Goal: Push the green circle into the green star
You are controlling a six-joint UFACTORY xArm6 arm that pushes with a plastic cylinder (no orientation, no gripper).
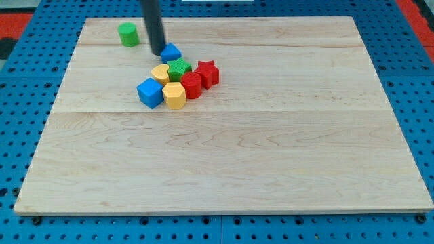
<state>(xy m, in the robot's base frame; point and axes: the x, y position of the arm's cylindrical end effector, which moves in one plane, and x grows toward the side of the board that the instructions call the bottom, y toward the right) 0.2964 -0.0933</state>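
The green circle [128, 34] stands alone near the board's top left. The green star [178, 68] sits in a tight cluster of blocks right of and below it. My tip [157, 51] is between the two, right of and below the green circle, touching or nearly touching the left side of a small blue block [171, 52] just above the star. The rod rises to the view's top.
The cluster holds a yellow block [160, 73], a blue cube [150, 92], a yellow hexagon [174, 95], a red block [192, 85] and a red star [207, 73]. The wooden board [271, 149] lies on a blue pegboard.
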